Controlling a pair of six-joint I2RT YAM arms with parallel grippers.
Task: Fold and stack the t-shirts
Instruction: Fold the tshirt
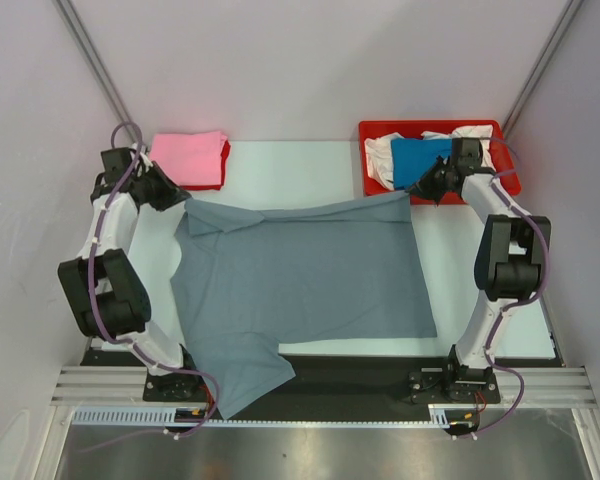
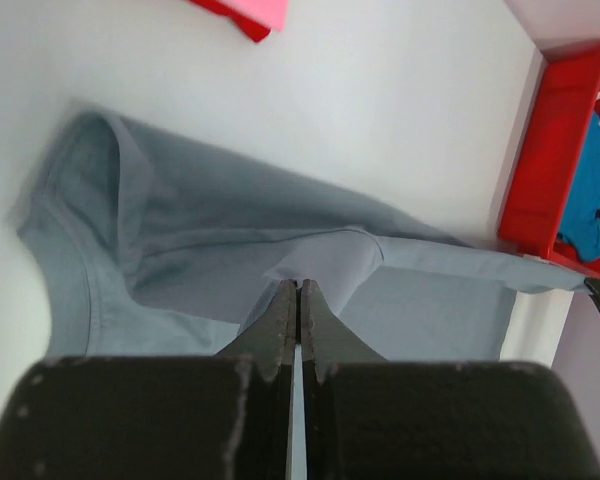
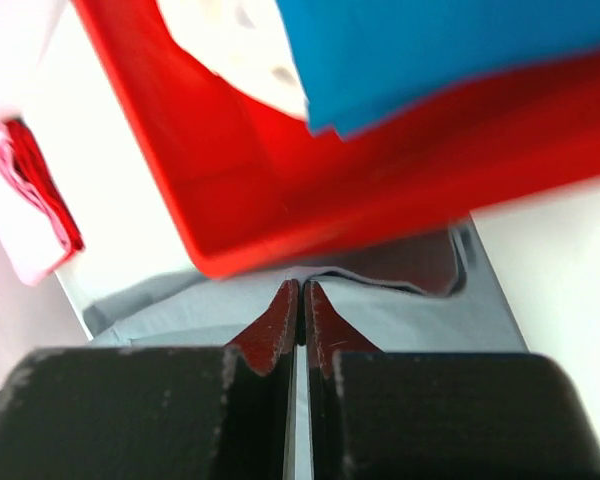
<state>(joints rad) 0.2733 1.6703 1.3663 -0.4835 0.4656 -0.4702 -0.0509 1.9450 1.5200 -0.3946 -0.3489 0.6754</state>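
Observation:
A slate grey t-shirt (image 1: 300, 280) lies spread across the table, its far edge lifted into a taut line between my two grippers. My left gripper (image 1: 180, 200) is shut on the shirt's far left corner; the left wrist view shows a fold of grey cloth (image 2: 180, 250) pinched at the tips of that gripper (image 2: 298, 285). My right gripper (image 1: 418, 190) is shut on the far right corner. In the right wrist view its tips (image 3: 300, 285) pinch the grey hem (image 3: 400, 320) right beside the red tray. A folded pink t-shirt (image 1: 188, 155) rests on a red one (image 1: 223, 165) at the back left.
The red tray (image 1: 430, 127) at the back right holds a bright blue shirt (image 1: 420, 158) and white cloth (image 1: 380, 155), and its wall (image 3: 280, 180) is very close to my right fingers. The grey shirt's near left part hangs over the table's near edge (image 1: 250, 385).

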